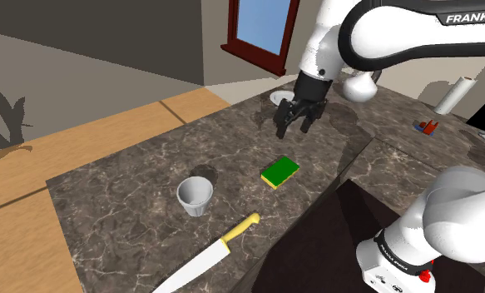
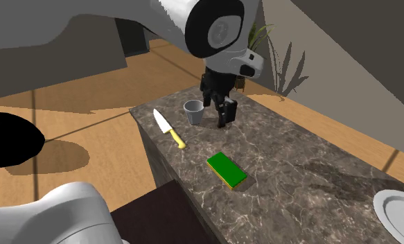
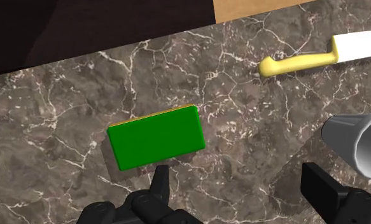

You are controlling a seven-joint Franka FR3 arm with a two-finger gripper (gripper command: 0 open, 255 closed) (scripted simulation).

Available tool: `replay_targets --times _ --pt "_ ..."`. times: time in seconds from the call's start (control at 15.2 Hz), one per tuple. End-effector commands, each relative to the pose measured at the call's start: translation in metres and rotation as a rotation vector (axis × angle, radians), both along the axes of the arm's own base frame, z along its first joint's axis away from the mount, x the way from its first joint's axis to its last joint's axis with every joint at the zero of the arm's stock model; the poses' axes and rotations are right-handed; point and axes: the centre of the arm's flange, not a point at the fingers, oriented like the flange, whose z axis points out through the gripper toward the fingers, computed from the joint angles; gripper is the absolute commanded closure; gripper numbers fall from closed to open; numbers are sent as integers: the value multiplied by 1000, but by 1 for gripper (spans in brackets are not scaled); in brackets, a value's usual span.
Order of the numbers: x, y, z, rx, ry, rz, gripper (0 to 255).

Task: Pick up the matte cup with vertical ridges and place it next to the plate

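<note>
The grey, matte-looking cup (image 1: pixel 195 196) stands upright on the dark marble counter (image 1: pixel 116 208), near its corner toward the shoulder view's left. It also shows as the cup (image 2: pixel 193 111) and the cup (image 3: pixel 359 143). A white plate (image 1: pixel 280 97) lies at the counter's far side; part of the plate (image 2: pixel 398 215) shows at the second exterior view's right. My black gripper (image 1: pixel 294 129) hangs open above the counter between plate and sponge, holding nothing. In the wrist view the gripper (image 3: pixel 238 175) has the cup just outside one finger. From the second exterior view, the gripper (image 2: pixel 224 114) appears beside the cup.
A green sponge (image 1: pixel 279 172) with a yellow underside lies mid-counter, close under the gripper. A yellow-handled knife (image 1: pixel 211 258) lies by the near edge in front of the cup. A paper towel roll (image 1: pixel 452 94) and small red and blue items (image 1: pixel 426 126) sit at the far right. Wooden floor surrounds the counter.
</note>
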Motion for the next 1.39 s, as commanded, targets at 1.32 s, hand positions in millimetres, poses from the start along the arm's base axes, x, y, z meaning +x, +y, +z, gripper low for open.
replay_targets --times 1.32 --pt "84 197 -143 90 65 6 0"
